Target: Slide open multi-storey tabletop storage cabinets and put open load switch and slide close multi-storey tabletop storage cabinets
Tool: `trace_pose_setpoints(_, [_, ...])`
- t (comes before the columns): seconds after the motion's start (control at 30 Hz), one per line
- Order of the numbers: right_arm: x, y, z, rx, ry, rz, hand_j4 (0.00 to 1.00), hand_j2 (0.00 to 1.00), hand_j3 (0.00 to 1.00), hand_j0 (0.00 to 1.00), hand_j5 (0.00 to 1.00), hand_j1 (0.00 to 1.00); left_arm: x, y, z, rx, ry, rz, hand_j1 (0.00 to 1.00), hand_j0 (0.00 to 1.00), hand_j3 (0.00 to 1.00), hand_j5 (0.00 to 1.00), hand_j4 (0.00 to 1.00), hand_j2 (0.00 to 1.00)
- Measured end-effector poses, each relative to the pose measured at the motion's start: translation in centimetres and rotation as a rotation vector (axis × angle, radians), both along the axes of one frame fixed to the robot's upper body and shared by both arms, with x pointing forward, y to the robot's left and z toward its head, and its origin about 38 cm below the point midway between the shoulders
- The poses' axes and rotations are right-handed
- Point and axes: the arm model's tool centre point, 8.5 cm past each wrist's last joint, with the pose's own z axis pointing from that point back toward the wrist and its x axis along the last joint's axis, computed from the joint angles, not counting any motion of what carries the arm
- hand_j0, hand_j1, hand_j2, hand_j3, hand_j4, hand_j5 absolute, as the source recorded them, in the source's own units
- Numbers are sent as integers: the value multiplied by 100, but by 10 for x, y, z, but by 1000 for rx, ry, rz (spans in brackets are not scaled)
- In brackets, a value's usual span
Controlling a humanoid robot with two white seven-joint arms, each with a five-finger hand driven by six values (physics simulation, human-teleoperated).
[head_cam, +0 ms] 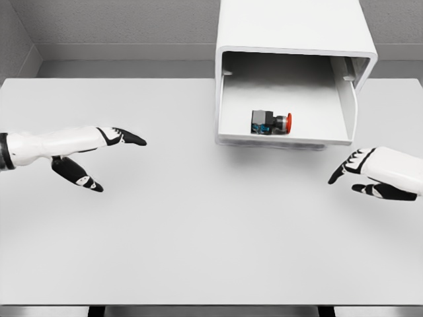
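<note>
Closing comes next, you'd judge. Your left hand (99, 148) at mid-left and right hand (370, 173) at lower right hover with fingers spread, holding nothing. Farther back, upper centre, the load switch (271, 123) lies inside the pulled-out drawer (284, 137) of the cabinet (291, 30); push its front inward.

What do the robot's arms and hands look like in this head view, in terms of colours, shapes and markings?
Both arms are smooth, glossy white shells. The left robot hand has a white back with black fingertips and a mostly black thumb; thin black lines mark the knuckles. A dark band rings the left forearm at the picture's edge. The right robot hand matches: white back, black fingertips, black knuckle lines. No cables or sleeves show.
</note>
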Motion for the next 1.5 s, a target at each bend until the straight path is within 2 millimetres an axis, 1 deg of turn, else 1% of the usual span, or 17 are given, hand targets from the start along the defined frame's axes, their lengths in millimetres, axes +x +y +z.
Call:
trace_pose_setpoints(0.07, [0,2,-3,0,9,8,62,62,62,62,62,62,7,-1,15,30,-74,3,100,100,100,100,100,100])
trace_pose_setpoints(0.1, [2,4,1,0,-3,12,62,62,62,62,62,62,8,-3,20,47,-100,-2,100,100,100,100,100,100])
trace_pose_setpoints(0.17, [8,8,8,0,-23,26,62,62,62,62,62,62,8,-5,24,69,-130,-11,100,100,100,100,100,100])
trace_pose_setpoints(0.23, [9,13,6,-1,-17,42,62,62,62,62,62,62,7,-6,28,82,-147,-16,100,100,100,100,100,100])
trace_pose_setpoints(0.3, [13,17,11,-2,-32,53,62,62,62,62,62,62,7,-6,29,90,-156,-17,100,100,100,100,100,100])
trace_pose_setpoints(0.37, [23,25,27,-5,-77,78,62,62,62,62,62,62,7,-6,30,95,-161,-18,100,100,100,100,100,100])
trace_pose_setpoints(0.47, [29,38,29,-11,-82,118,62,62,62,62,62,62,7,-5,31,98,-164,-18,100,100,100,100,100,100])
trace_pose_setpoints(0.57, [34,47,33,-15,-92,144,62,62,62,62,62,62,7,-5,30,100,-164,-18,100,100,100,100,100,100])
trace_pose_setpoints(0.6, [38,50,40,-17,-110,153,62,62,62,62,62,62,7,-5,30,100,-164,-18,100,100,100,100,100,100])
trace_pose_setpoints(0.73, [47,59,49,-19,-136,175,62,62,62,62,62,62,7,-5,30,99,-164,-18,100,100,100,100,100,100])
trace_pose_setpoints(0.77, [52,62,58,-19,-157,180,62,62,62,62,62,62,7,-5,30,99,-163,-18,100,100,100,100,100,100])
trace_pose_setpoints(0.8, [56,64,59,-20,-158,183,62,62,62,62,62,62,7,-6,30,99,-164,-18,100,100,100,100,100,100])
trace_pose_setpoints(0.87, [61,66,55,-20,-144,185,62,62,62,62,62,62,7,-6,30,99,-164,-19,100,100,100,100,100,100])
trace_pose_setpoints(0.97, [71,70,57,-18,-143,185,62,62,62,62,62,62,7,-7,29,96,-163,-20,100,100,100,100,100,100])
trace_pose_setpoints(1.03, [75,72,48,-14,-121,182,62,62,62,62,62,62,7,-7,29,95,-163,-21,100,100,100,100,100,100])
trace_pose_setpoints(1.27, [88,73,36,-22,-88,165,63,63,63,63,63,63,7,-8,29,93,-162,-22,100,100,100,100,100,100])
trace_pose_setpoints(1.5, [100,71,32,-19,-73,141,64,64,64,64,64,64,7,-9,28,93,-161,-24,100,100,100,100,100,100])
